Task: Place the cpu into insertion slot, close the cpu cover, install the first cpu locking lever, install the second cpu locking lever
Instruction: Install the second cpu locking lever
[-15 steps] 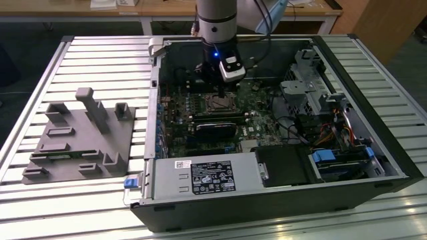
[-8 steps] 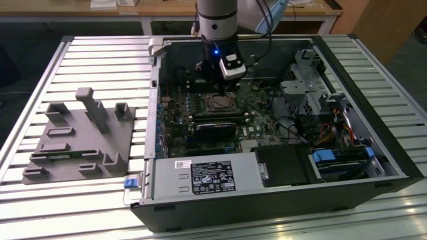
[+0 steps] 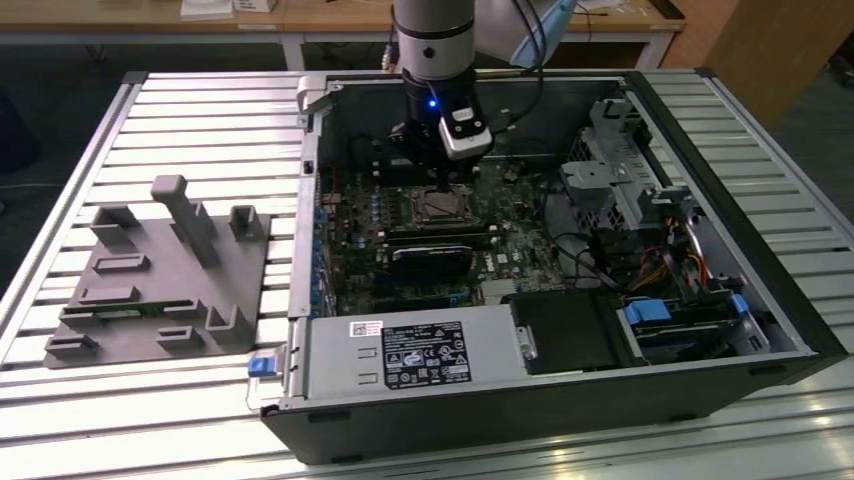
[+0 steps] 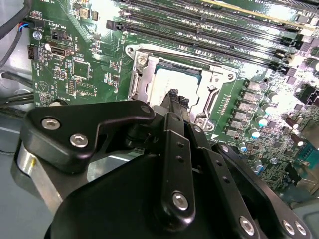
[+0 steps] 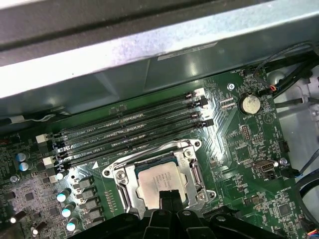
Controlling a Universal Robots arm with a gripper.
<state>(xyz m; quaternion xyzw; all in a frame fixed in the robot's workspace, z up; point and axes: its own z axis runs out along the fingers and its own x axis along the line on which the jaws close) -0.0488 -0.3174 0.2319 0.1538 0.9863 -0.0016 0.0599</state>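
The chip (image 5: pixel 158 180) is already sitting flat in the socket (image 5: pixel 155 178) on the green board (image 5: pixel 239 149), with the silver cover frame (image 5: pixel 192 172) lying around it in both wrist views. The gripper (image 4: pixel 178 102) hovers right over the chip, jaws pinched together and holding nothing. Memory slots (image 5: pixel 129 134) run just beside the socket.
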